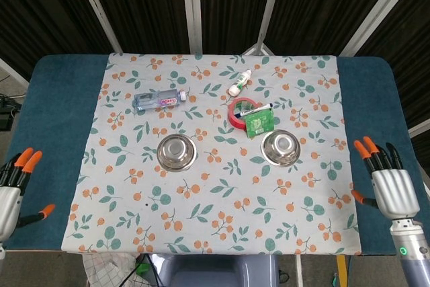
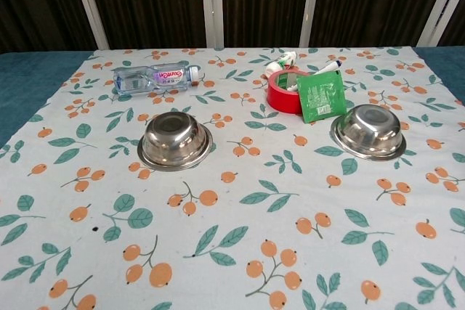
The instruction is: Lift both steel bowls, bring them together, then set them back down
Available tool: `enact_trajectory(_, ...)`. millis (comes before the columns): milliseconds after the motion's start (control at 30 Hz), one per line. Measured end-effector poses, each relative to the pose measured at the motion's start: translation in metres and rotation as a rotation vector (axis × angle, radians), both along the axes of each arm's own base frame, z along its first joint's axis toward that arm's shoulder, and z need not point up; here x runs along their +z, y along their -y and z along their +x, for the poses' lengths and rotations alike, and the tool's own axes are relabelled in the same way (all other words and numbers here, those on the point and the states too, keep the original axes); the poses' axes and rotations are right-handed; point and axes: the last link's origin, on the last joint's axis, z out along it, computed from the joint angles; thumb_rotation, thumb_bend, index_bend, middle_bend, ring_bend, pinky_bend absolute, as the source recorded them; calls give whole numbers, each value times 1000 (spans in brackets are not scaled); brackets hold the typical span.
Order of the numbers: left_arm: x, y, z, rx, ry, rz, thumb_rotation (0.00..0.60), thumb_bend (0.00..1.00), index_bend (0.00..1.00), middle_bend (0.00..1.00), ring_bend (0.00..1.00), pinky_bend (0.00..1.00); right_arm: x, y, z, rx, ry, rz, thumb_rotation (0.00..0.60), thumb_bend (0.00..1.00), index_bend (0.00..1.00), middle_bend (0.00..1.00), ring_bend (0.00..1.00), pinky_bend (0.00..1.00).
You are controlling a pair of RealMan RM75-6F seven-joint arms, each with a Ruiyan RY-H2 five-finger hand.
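Note:
Two steel bowls stand upside down on the flowered cloth: the left bowl (image 1: 176,150) (image 2: 175,140) and the right bowl (image 1: 281,147) (image 2: 368,131), well apart. My left hand (image 1: 9,193) is at the far left edge over the teal table border, fingers spread and empty. My right hand (image 1: 388,185) hangs off the cloth's right edge, fingers spread and empty too. Both hands are far from the bowls. The chest view shows neither hand.
A water bottle (image 1: 159,99) (image 2: 155,77) lies at the back left. A red tape roll (image 1: 240,112) (image 2: 285,90) with a green packet (image 1: 258,122) (image 2: 321,96) leaning on it sits just behind the right bowl. A small white bottle (image 1: 239,83) lies further back.

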Motion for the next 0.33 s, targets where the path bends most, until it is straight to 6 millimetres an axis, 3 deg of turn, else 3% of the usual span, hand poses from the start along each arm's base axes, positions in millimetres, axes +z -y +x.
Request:
enact_trajectory(133, -10, 18, -6, 18, -5, 16, 600, 0, 87, 0, 0, 106, -9, -25, 0, -11, -20, 35, 600, 0, 110, 14, 122, 17)
enact_trajectory(333, -22, 22, -8, 26, -46, 28, 600, 0, 87, 0, 0, 106, -12, -36, -5, -7, -19, 26, 600, 0, 113, 15, 121, 17)
